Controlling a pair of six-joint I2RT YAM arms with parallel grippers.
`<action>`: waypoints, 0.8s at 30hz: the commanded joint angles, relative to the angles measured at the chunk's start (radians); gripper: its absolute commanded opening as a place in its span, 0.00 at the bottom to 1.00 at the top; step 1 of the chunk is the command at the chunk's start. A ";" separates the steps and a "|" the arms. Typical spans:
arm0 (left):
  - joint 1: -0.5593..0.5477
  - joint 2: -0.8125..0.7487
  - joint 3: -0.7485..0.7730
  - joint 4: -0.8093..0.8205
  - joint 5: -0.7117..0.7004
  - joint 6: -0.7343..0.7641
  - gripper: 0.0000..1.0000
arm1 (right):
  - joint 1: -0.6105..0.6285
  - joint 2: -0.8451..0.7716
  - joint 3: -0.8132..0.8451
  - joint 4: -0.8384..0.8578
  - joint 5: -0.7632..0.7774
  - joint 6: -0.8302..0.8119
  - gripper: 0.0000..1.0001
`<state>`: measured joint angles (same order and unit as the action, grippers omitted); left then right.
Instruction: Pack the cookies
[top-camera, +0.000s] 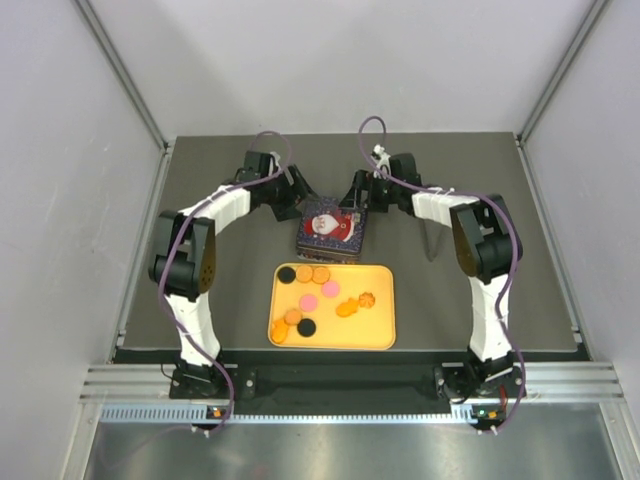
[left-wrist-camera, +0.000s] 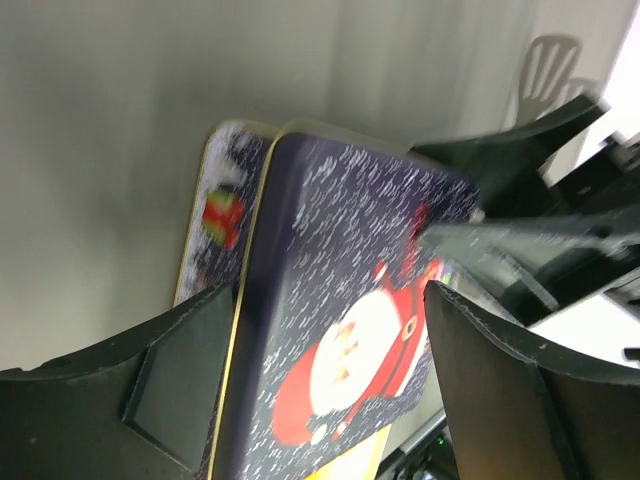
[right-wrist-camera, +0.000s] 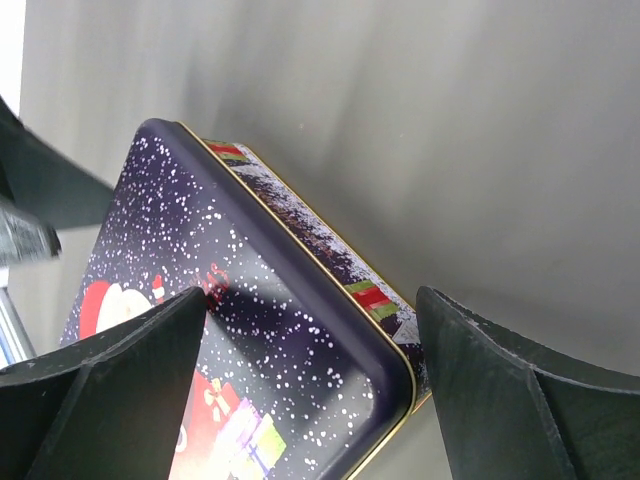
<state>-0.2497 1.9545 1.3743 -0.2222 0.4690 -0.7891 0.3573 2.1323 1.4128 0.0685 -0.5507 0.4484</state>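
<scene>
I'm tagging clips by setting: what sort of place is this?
Probably a robot lab test cell: white walls box in a dark table, a left arm and right arm are mounted at a metal rail, and cookies sit staged on a yellow tray.

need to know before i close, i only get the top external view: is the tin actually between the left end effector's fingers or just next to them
observer: between them. in the left wrist view the left end effector has the tin running in between its two fingers, santa picture facing the camera.
operator: and the right one
observer: the right end effector straddles one corner of the tin. i cannot tell whether its fingers press on it.
operator: lid on or off
observer: looks on. in the right wrist view the lid sits flush on the printed side wall, with no gap that i can see.
</scene>
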 joint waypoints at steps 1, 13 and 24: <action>0.001 0.017 0.074 0.011 0.007 0.028 0.81 | 0.020 -0.068 -0.047 0.053 -0.038 0.016 0.85; 0.043 -0.187 -0.016 -0.117 -0.069 0.123 0.82 | 0.003 -0.052 -0.029 0.071 -0.067 0.016 0.87; 0.006 -0.532 -0.382 -0.009 -0.055 -0.090 0.83 | -0.020 0.004 0.063 0.056 -0.127 -0.019 0.90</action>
<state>-0.2138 1.4876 1.0546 -0.2840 0.4244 -0.8040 0.3435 2.1246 1.4059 0.0975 -0.6304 0.4625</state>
